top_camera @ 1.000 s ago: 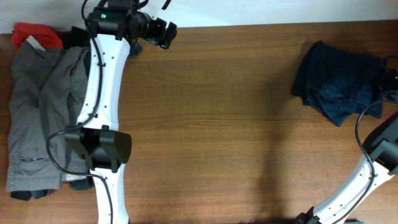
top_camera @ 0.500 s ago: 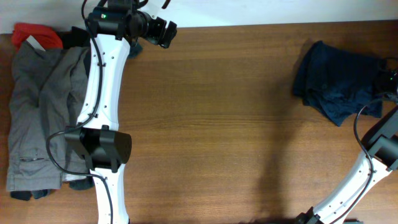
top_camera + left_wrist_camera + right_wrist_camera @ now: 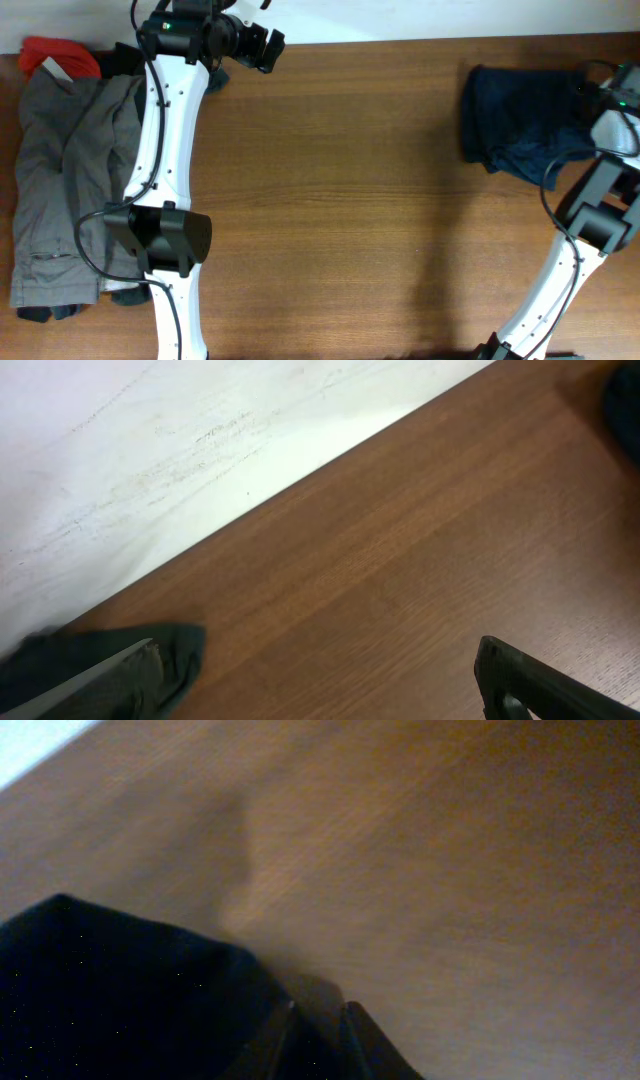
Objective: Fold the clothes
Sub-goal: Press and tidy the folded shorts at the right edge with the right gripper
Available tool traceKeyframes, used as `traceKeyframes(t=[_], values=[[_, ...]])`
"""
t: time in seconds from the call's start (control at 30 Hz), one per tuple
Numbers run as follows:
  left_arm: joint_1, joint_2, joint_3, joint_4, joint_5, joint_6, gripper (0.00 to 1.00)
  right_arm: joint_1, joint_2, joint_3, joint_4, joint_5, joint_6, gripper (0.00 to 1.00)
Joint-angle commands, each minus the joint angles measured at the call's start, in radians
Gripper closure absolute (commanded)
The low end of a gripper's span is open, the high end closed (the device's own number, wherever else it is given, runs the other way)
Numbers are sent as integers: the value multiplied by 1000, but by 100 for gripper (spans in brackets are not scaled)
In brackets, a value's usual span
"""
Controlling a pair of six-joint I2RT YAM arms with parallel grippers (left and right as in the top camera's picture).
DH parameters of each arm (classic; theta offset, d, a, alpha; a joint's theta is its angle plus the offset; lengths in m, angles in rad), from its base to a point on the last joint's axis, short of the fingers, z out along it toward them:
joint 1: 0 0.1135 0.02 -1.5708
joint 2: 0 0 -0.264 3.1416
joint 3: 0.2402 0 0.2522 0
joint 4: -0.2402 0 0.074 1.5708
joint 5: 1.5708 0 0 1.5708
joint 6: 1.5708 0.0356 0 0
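Observation:
The navy shorts (image 3: 515,130) lie bunched at the table's far right; in the right wrist view they are a dark mass (image 3: 110,990) at lower left. My right gripper (image 3: 598,95) is at their right edge, and its narrow-set fingers (image 3: 318,1030) are opening on dark cloth. At the far left lie grey trousers (image 3: 60,180), with a small red piece (image 3: 55,55) and a black garment (image 3: 125,60) at their top. My left gripper (image 3: 268,48) hangs open at the table's back edge, its fingers (image 3: 315,695) wide apart over bare wood.
The brown wooden table (image 3: 350,200) ends at a white surface (image 3: 150,460) along the back. A dark teal scrap (image 3: 180,655) lies beside my left finger. The left arm (image 3: 165,150) stretches over the grey pile's right side.
The right gripper has swung left and towards the back, and the navy shorts have shifted left with it. The left arm has not moved.

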Motion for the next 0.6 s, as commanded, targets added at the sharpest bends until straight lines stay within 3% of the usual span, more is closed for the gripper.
traceKeyframes(t=[0.0, 0.1, 0.33, 0.57], values=[[1, 15, -3, 3, 7, -13, 1, 21, 50, -6, 15, -3, 30, 76], [1, 29, -3, 3, 7, -13, 1, 14, 49, 24, -2, -6, 32, 65], [1, 61, -3, 16, 7, -13, 1, -18, 22, 252, -264, -11, -6, 2], [1, 63, -3, 68, 8, -13, 1, 0, 13, 648, -743, -257, -121, 1]])
